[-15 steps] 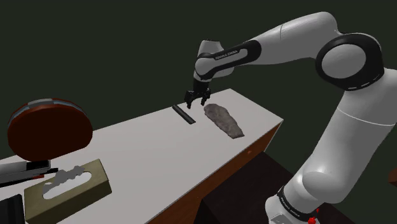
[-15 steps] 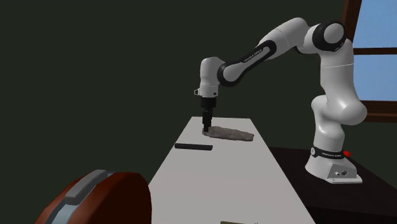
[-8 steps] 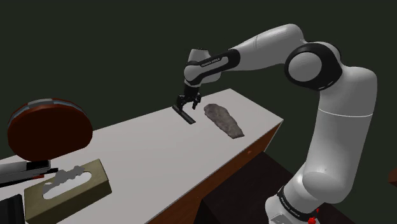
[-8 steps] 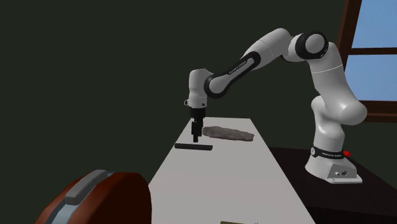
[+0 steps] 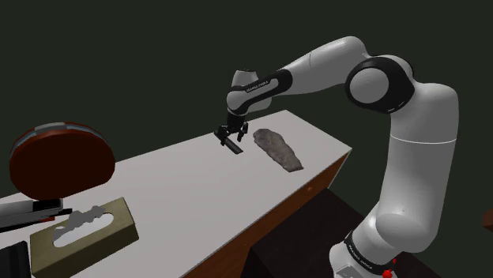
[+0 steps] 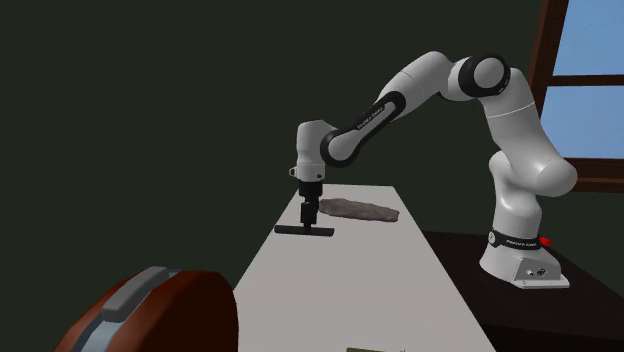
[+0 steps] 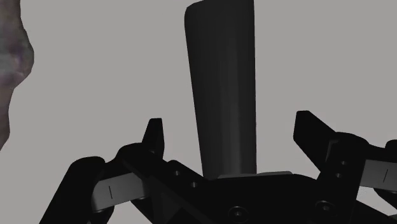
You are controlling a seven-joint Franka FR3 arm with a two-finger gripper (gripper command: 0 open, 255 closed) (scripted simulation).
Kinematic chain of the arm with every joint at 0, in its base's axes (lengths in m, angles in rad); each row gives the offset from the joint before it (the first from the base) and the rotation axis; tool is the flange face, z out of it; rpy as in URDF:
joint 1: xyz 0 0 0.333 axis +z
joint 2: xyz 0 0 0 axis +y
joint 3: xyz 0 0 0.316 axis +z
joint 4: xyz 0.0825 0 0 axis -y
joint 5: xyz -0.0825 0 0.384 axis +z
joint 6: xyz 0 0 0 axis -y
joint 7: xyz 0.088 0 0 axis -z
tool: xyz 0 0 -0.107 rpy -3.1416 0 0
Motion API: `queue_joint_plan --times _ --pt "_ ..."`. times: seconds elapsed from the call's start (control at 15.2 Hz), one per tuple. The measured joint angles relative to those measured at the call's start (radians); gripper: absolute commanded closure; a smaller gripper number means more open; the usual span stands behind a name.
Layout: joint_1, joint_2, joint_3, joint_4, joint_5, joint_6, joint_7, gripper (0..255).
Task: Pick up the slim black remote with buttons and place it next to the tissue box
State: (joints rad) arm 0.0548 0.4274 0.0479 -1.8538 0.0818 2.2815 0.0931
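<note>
**Remote (image 5: 237, 148) between parted jaws**

Slim and black, the remote lies flat on the grey table (image 5: 190, 189), upper middle of the shoulder view, just beside a mottled grey lump (image 5: 277, 148). The jaws stand apart on either side of it, not touching. The tissue box (image 5: 85, 229) sits well apart, lower left.

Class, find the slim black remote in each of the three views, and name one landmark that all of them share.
Shoulder view: remote in the upper middle, on the table, under the gripper.
Second exterior view: remote near the centre, by the table's left edge in that picture.
Wrist view: remote runs lengthwise between the open fingers, untouched.
Shared landmark: the grey rock-like lump beside it.
</note>
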Motion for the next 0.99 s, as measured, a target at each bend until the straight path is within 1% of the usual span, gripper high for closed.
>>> queue_joint_plan --times 0.26,0.33,0.99 --pt "0.000 0.001 0.000 0.000 0.000 0.001 0.000 0" --pt "0.000 0.001 0.000 0.000 0.000 0.001 0.000 255" --pt "-0.002 -0.001 -0.001 0.001 0.000 0.002 -0.001 255"
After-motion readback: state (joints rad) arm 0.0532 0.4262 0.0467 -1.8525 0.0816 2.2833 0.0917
